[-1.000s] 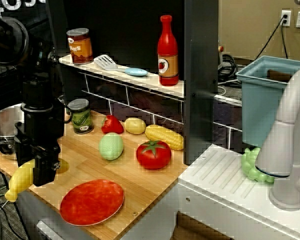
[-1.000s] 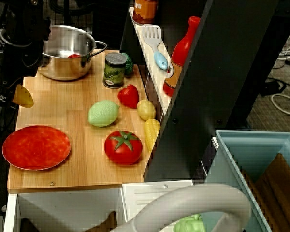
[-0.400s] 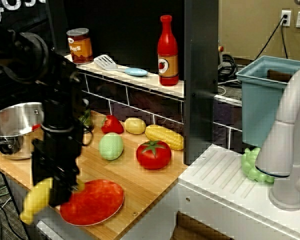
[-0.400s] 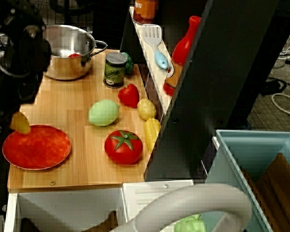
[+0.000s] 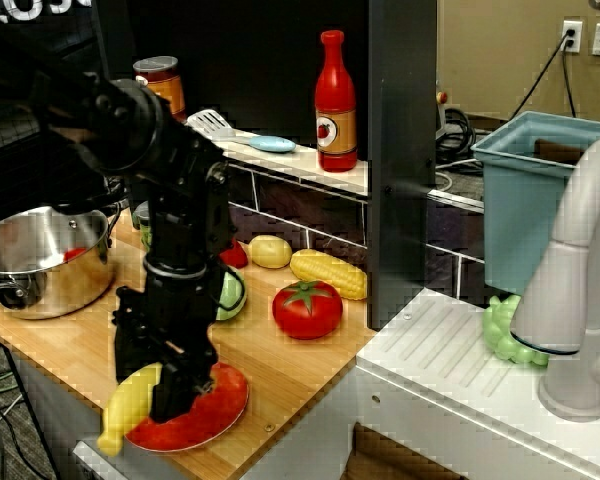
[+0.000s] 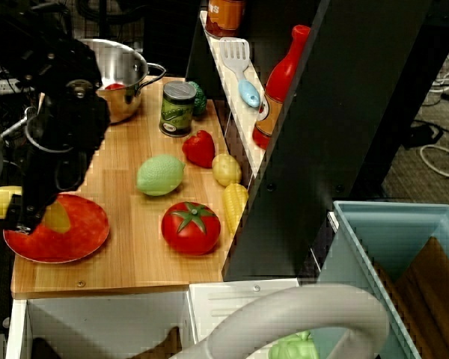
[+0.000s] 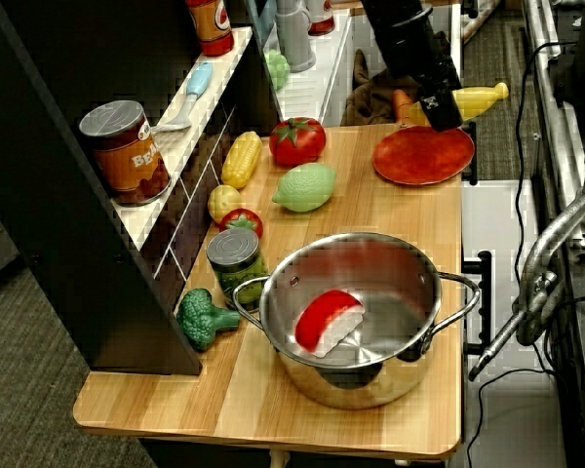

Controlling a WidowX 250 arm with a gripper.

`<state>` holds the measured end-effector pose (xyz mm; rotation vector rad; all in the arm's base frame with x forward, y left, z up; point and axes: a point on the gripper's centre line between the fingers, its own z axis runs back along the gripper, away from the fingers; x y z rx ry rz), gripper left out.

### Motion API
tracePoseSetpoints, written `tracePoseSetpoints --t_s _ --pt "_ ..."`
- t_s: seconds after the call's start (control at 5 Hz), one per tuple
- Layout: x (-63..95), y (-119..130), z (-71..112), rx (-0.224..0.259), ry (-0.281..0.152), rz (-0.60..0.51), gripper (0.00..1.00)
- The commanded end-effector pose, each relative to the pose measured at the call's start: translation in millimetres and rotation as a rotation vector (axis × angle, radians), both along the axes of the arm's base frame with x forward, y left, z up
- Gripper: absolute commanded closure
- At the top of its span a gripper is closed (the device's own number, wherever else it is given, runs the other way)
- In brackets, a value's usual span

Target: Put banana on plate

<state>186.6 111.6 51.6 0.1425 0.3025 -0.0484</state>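
A black robot arm reaches down over the near left corner of a wooden toy-kitchen counter (image 5: 280,350). Its gripper (image 5: 170,385) has its jaws clamped around the middle of the banana (image 5: 128,408), a smooth yellow toy. The banana lies roughly level above the near left edge of the plate (image 5: 205,415), with one end over the plate and the other end poking out past the counter's edge. From the pictures I cannot tell whether the banana touches the plate. The plate is flat, round and mottled red-orange, and it sits on the counter at the near left corner. To the right of the plate, well apart from it, stands a red tomato (image 5: 307,308) with a green stalk. Just left of the tomato and farther back lies a pale green lemon-shaped toy (image 6: 160,175). Against the tiled back wall sit a yellow corn cob (image 5: 328,273), a small round yellow toy (image 5: 270,251) and a red pepper-like toy (image 6: 200,147). A shiny steel pot (image 5: 40,260) rests at the far left, holding a red and white piece (image 7: 329,319). A green-labelled can (image 6: 178,108) stands beside the pot. On the shelf above are an orange-labelled can (image 7: 125,151), a spatula (image 5: 235,133) with a blue handle, and a red bottle (image 5: 336,102).
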Motion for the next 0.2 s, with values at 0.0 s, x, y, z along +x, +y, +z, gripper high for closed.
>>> tracePoseSetpoints --t_s 0.0 --pt "5.6 35.5 -4.2 0.089 -0.043 0.003 0.00"
